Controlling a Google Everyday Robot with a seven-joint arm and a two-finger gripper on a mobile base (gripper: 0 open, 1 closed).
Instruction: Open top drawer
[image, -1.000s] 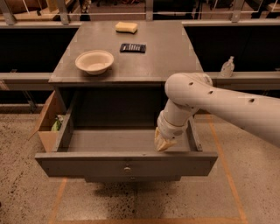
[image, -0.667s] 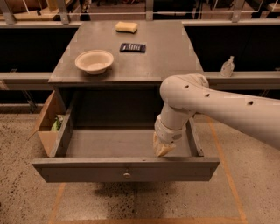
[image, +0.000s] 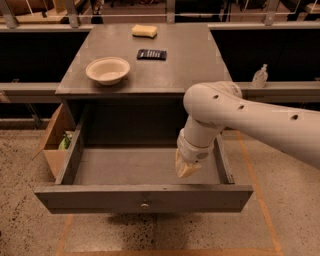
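The top drawer (image: 144, 198) is a wide dark grey drawer with a small round metal knob (image: 144, 205) at the centre of its front. It is pulled far out of the grey cabinet and its inside looks empty. My white arm comes in from the right and bends down into the drawer. My gripper (image: 184, 169) hangs inside the drawer's right half, just behind the front panel, with its pale tip pointing down. It holds nothing that I can see.
On the cabinet top (image: 200, 70) stand a white bowl (image: 107, 69), a dark flat remote-like thing (image: 151, 54) and a yellow sponge (image: 144, 31). A cardboard box (image: 54, 140) sits on the floor at the left. A small bottle (image: 259, 77) stands on the ledge at the right.
The drawer has slid further out toward the camera. My gripper has moved with it, toward the front, staying inside the drawer's right half.
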